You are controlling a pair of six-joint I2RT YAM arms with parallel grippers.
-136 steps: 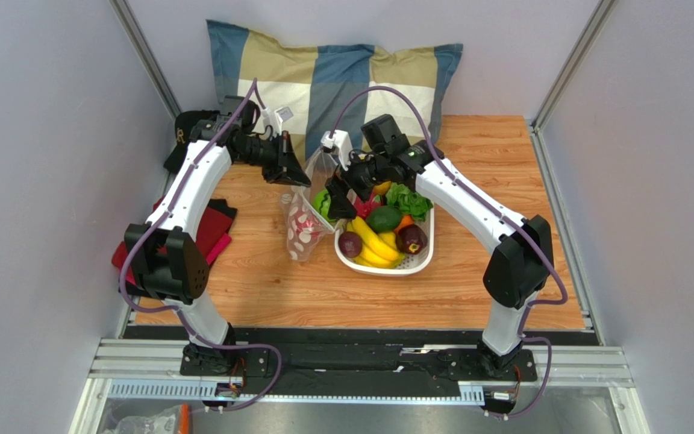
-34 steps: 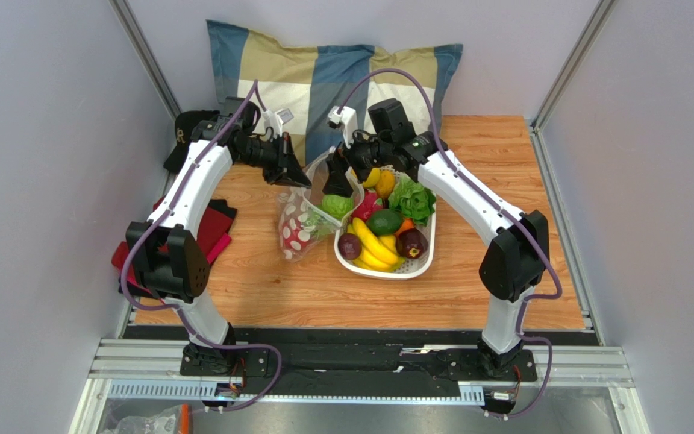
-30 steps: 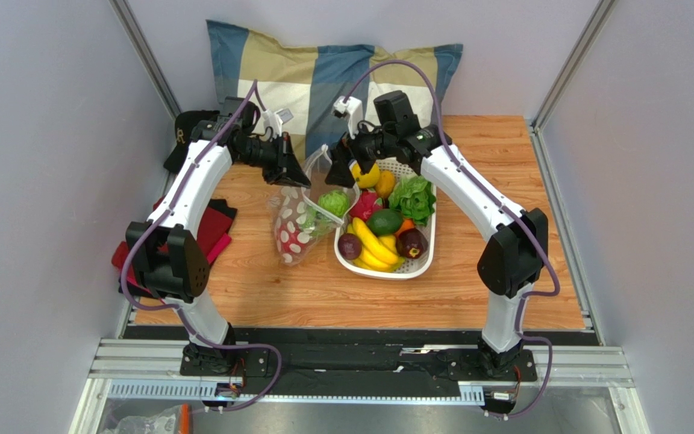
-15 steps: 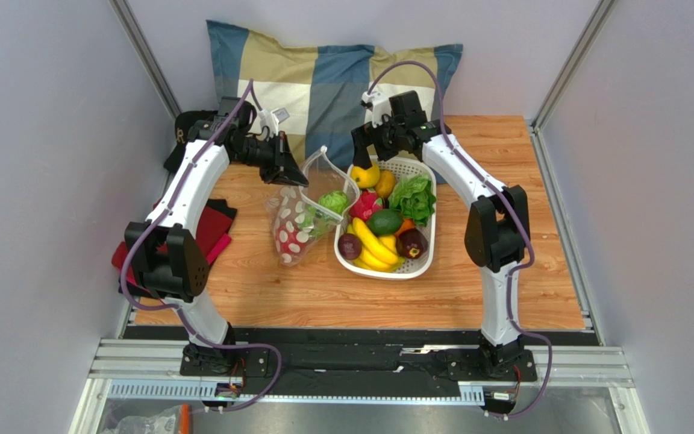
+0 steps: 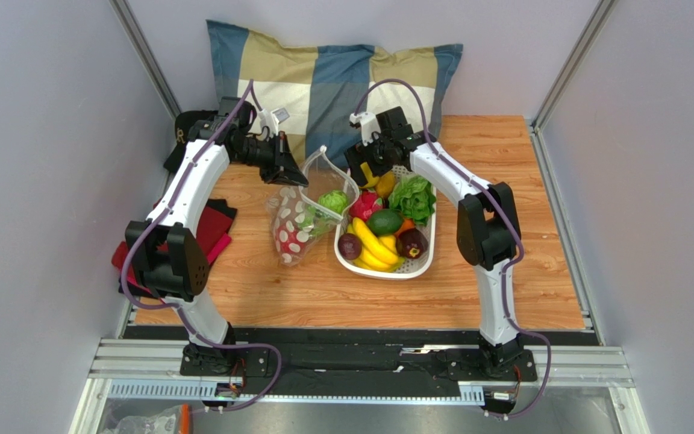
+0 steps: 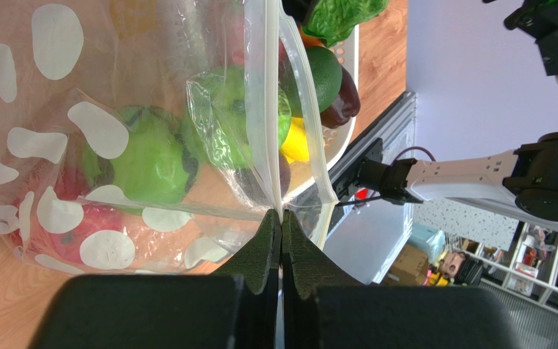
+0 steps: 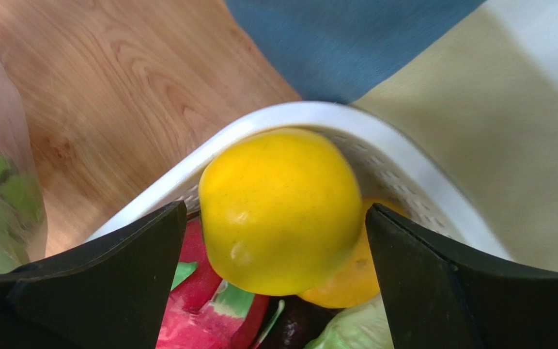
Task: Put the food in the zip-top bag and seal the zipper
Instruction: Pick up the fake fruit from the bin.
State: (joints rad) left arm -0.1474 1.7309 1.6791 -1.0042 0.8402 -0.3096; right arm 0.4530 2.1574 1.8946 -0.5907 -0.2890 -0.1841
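Observation:
The zip-top bag [image 5: 298,226], clear with white spots, stands left of the basket with its mouth open. My left gripper [image 5: 290,174] is shut on its rim at the zipper [image 6: 263,109]. Round green fruits [image 6: 151,156] and a red piece [image 6: 71,225] lie inside the bag. My right gripper [image 5: 366,170] is open at the basket's far left end. Its fingers [image 7: 100,291] stand on either side of the yellow lemon [image 7: 280,207] without closing on it. The leafy lettuce [image 5: 411,197] lies in the basket.
The white slotted basket [image 5: 383,269] also holds bananas [image 5: 373,242], a green avocado [image 5: 383,220] and dark red fruits [image 5: 411,239]. A checked pillow [image 5: 342,77] lies at the back. Dark red cloths [image 5: 215,226] lie by the left arm.
My right gripper moved from the bag's mouth back to the basket's far end over the lemon. The left gripper kept hold of the rim.

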